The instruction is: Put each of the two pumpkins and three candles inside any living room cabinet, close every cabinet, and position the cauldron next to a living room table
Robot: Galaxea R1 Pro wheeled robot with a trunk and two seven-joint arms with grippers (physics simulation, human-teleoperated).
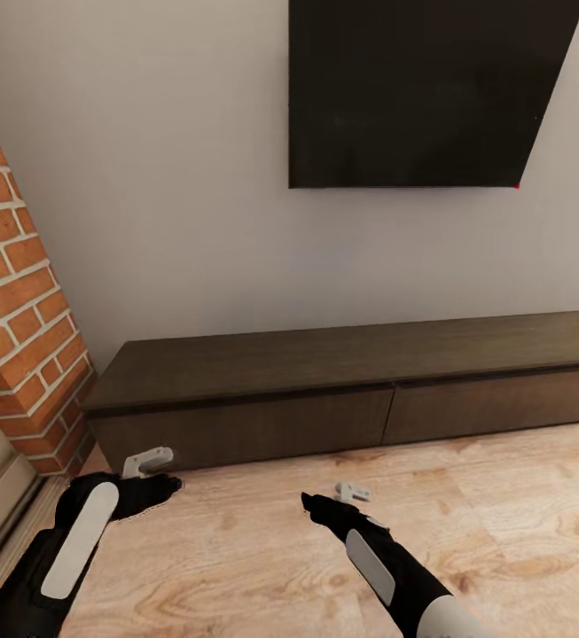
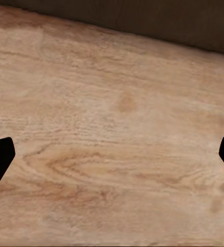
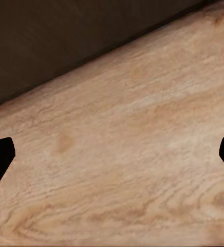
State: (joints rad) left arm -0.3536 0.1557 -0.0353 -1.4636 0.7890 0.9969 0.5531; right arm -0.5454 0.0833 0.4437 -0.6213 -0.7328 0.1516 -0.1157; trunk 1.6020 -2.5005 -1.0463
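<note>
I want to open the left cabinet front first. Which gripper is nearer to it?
Left. The left gripper hangs just in front of the left cabinet front, near its lower left corner. The right gripper sits farther back over the wood floor, below the seam between the fronts.

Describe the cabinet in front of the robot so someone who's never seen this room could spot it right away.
Find the big black screen on the grey wall. Directly under it, on the wood floor, runs the cabinet, long and low, its end by the brick column. Dark-brown wood, a slab top and two wide shut handle-less fronts set it apart.
</note>
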